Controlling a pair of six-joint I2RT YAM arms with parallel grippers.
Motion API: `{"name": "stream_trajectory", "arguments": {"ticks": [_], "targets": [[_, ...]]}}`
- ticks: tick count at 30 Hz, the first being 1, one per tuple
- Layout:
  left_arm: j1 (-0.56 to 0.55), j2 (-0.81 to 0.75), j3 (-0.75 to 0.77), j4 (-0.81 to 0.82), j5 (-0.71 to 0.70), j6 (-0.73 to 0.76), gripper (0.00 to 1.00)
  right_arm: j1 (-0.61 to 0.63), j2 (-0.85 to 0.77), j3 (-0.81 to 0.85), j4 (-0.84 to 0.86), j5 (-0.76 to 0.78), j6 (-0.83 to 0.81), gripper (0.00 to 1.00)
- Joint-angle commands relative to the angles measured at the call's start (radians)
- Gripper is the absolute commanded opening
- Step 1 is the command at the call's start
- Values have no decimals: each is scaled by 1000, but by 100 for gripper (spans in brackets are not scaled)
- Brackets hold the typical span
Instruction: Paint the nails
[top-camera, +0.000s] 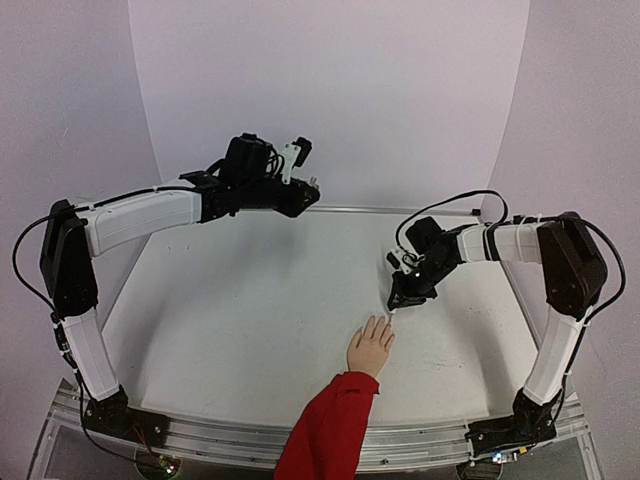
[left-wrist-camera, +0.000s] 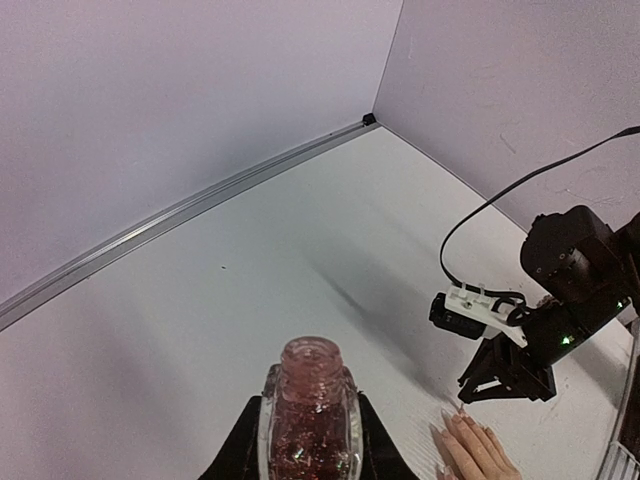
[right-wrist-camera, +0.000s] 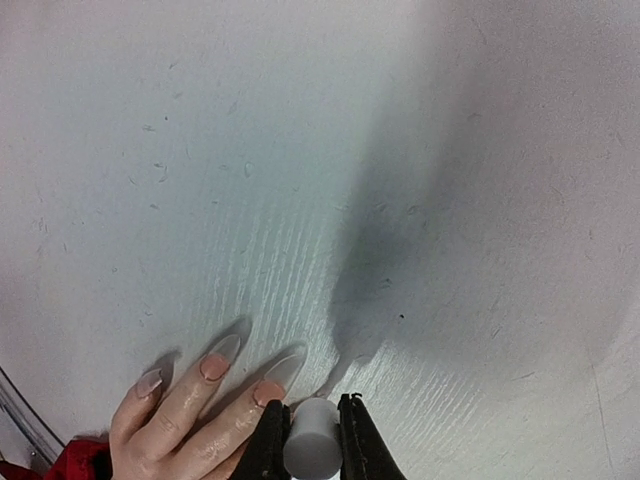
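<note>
Pinkish, glitter-flecked bottle (left-wrist-camera: 312, 385), neck uncapped, sits upright, clamped between the jaws of your left claw (top-camera: 308, 192), which holds it high and well apart from the work. Your right claw (right-wrist-camera: 310, 440) is pinched tight on a pale grey cylindrical cap (right-wrist-camera: 311, 452). I judge this to be the brush handle, though the bristles are too thin to make out. The mannequin hand (right-wrist-camera: 185, 435) lies palm down just left of that claw and nearer the arm bases, fingertips almost under the jaws, red sleeve (top-camera: 330, 430) trailing back.

Step in hand: brushing, by my reading. The two nails (right-wrist-camera: 214, 367) closest to the right claw look coral; the outer one looks paler, possibly undone. The next move calls for a small shift left along the fingertips, tip lowered gently, no pressing.

Count: one bottle, one cap, one hand, three nails showing in the right wrist view, two claws.
</note>
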Motion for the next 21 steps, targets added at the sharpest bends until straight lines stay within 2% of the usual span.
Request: {"name": "stream_trajectory", "arguments": {"ticks": [1, 9, 21], "targets": [[6, -2, 47, 69, -7, 8, 0, -2, 4, 35, -51, 19, -5, 0], [8, 3, 57, 72, -9, 12, 0, -2, -24, 32, -39, 29, -20, 0], [8, -12, 38, 75, 0, -6, 0, -2, -89, -34, -3, -47, -25, 0]]}}
